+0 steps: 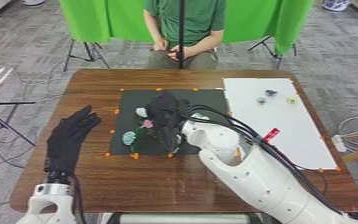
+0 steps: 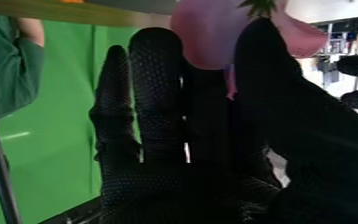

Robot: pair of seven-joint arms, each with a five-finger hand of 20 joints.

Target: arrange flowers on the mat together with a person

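Pink flower (image 2: 204, 35) is pinched by the right hand (image 1: 165, 111) over the mat (image 1: 137, 99), presumably for placing; left hand (image 1: 67, 137), fingers straight, is rested aside.

A green backdrop (image 1: 273, 22) hangs at twelve o'clock. Grey tiled flooring (image 1: 29, 55) surrounds the wooden table (image 1: 95, 90), a blue-and-white pot (image 1: 335, 4) standing at one o'clock.

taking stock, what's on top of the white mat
A dark blue flower, a grey one and a yellow one lie towards its far end. The right arm hides its near left part.
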